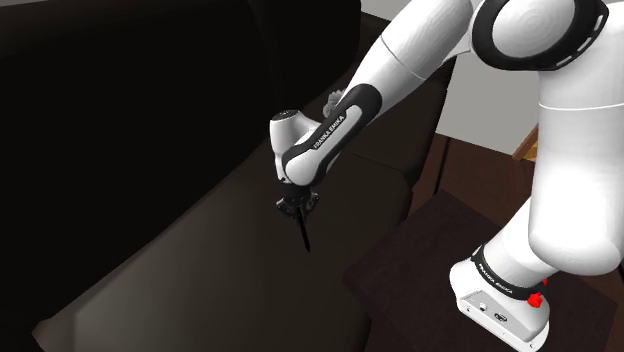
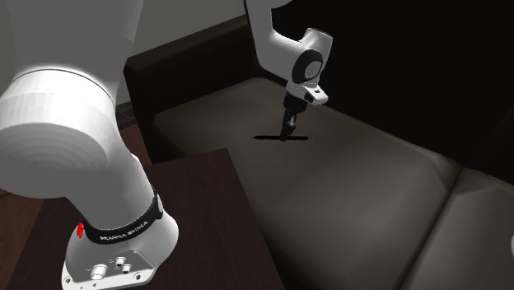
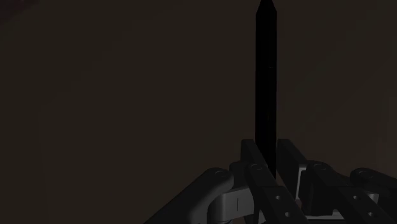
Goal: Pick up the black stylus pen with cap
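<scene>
The white arm (image 1: 410,55) reaches out from its base (image 1: 500,295) and bends down at the wrist (image 1: 300,150). The jaws point downward, clamped on a slim black pen (image 3: 265,83) that juts beyond them.

Sofa seat (image 1: 180,290) lying open around fingers (image 3: 289,159) gripping stylus pen (image 1: 303,233); backrest (image 1: 130,120) walling shoulder view's left; armrest (image 2: 165,91) blocking far end; dark surface (image 2: 214,214) standing beside seat at that view's right.

Stylus pen (image 3: 266,83) clasped in gripper (image 3: 273,164) over sofa seat (image 1: 200,260); arm base (image 1: 500,295) on stand (image 1: 400,290) beside sofa seat.
</scene>
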Controlling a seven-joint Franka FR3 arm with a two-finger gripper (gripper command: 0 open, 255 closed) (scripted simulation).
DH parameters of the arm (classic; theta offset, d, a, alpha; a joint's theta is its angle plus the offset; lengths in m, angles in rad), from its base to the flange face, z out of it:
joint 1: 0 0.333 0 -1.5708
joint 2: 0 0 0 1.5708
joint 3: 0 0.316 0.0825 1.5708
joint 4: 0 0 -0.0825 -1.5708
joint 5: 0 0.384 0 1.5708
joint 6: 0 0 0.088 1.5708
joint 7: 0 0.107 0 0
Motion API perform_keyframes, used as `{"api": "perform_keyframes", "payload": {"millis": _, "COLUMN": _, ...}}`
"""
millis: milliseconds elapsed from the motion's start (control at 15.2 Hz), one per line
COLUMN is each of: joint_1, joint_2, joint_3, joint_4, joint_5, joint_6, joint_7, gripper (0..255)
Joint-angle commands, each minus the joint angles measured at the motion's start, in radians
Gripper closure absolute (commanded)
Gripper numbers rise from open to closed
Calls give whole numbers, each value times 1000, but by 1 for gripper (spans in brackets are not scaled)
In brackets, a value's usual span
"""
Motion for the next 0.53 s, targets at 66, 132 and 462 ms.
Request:
{"api": "perform_keyframes", "payload": {"millis": 66, "joint_1": -8, "joint_2": -36, "joint_3": 11, "joint_4": -5, "joint_5": 13, "joint_6": -30, "joint_7": -6, "gripper": 255}}
{"api": "perform_keyframes", "payload": {"millis": 132, "joint_1": -11, "joint_2": -48, "joint_3": 14, "joint_4": -6, "joint_5": 17, "joint_6": -41, "joint_7": -7, "gripper": 255}}
{"api": "perform_keyframes", "payload": {"millis": 462, "joint_1": -19, "joint_2": -85, "joint_3": 24, "joint_4": -10, "joint_5": 32, "joint_6": -73, "joint_7": -14, "gripper": 255}}
